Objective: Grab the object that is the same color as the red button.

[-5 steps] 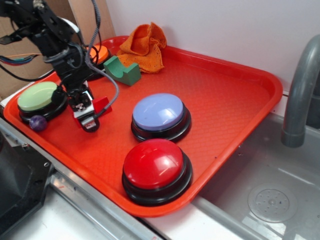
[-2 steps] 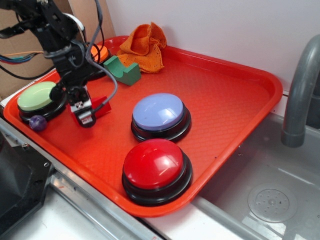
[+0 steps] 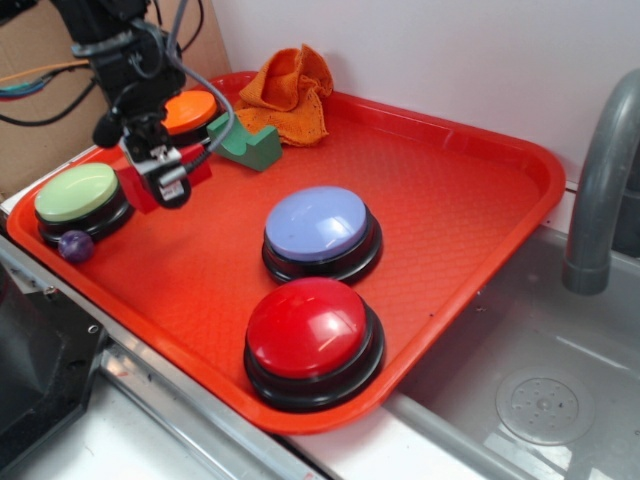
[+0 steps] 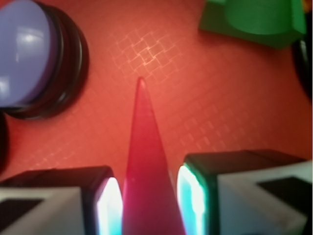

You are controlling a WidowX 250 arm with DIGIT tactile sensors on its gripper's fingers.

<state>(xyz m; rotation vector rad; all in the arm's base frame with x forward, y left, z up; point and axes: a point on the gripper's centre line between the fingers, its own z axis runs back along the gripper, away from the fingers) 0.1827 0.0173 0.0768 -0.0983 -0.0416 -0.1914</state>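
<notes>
The claw (image 4: 146, 196) is clenched on the red wedge (image 4: 146, 171), pinching its thick end between both pads, and from outside it hangs clear above the tray (image 3: 440, 200). The thin edge juts out ahead of the claw. The sloped faces look like the main risk: a pinch on tapering sides could squeeze the wedge forward and out. If it drops, it might land near the green block (image 3: 245, 140) ahead or the blue button (image 3: 320, 225) beside.

Red wedge (image 4: 146, 176) — lifted; red button (image 3: 314, 340) — tray front.
</notes>
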